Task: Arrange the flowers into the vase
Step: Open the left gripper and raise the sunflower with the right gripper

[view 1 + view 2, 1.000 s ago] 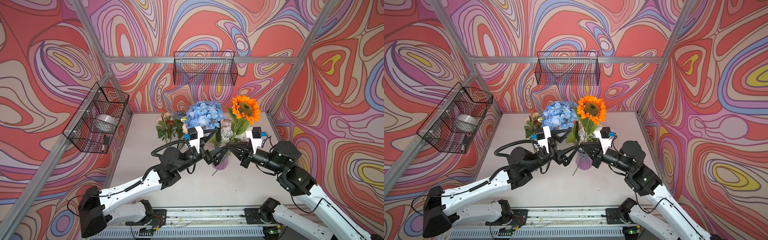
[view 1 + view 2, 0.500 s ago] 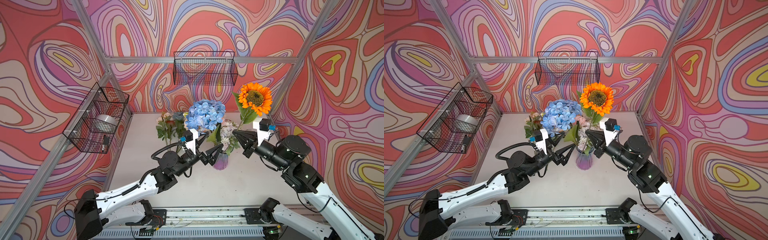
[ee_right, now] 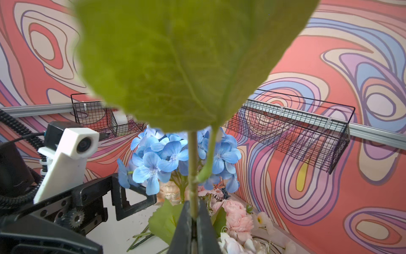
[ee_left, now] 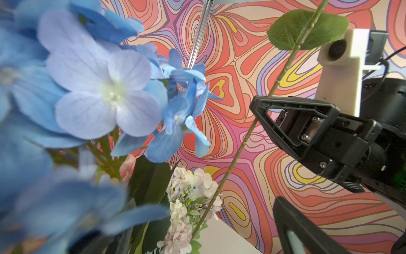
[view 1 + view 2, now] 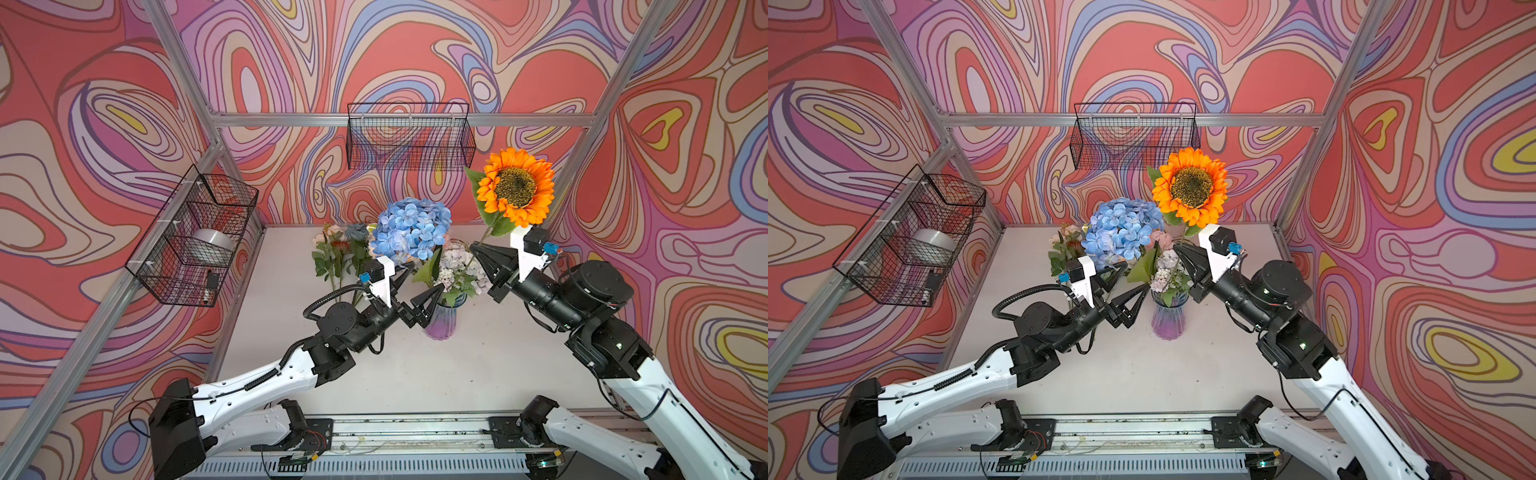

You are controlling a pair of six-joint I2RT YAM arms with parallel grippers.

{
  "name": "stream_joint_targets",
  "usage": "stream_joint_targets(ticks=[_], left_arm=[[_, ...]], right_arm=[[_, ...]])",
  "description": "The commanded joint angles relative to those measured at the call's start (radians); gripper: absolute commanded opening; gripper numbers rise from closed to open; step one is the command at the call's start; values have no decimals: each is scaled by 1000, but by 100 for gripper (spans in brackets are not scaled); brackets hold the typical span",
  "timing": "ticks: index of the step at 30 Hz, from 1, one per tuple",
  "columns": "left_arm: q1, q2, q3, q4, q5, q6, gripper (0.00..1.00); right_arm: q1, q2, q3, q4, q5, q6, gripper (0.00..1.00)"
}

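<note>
Sunflower (image 5: 516,187) held high, near vase (image 5: 441,323)

Right gripper (image 5: 477,250) clamped on the stem below the leaves; bloom high, stem slanting down toward lilac clusters (image 5: 455,266). Left gripper (image 5: 427,276) jaws wide apart, beside the vase rim, near blue hydrangea (image 5: 411,230).

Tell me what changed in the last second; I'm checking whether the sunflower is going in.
The right gripper, shut on the stem of the sunflower, moved up and to the right, carrying the bloom higher above the vase. The left gripper stayed open beside the vase, hardly moved; the hydrangea kept its place.
</note>
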Motion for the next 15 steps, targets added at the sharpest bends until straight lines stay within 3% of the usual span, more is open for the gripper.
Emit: stream_joint_targets(ticks=[1,15], left_arm=[[-6,-2,-19,28,-24,-4,100],[-6,25,-16,43,-38,-9,100]], right_arm=[[2,17,42,8,22,-57,0],[2,-46,18,-41,72,-69,0]])
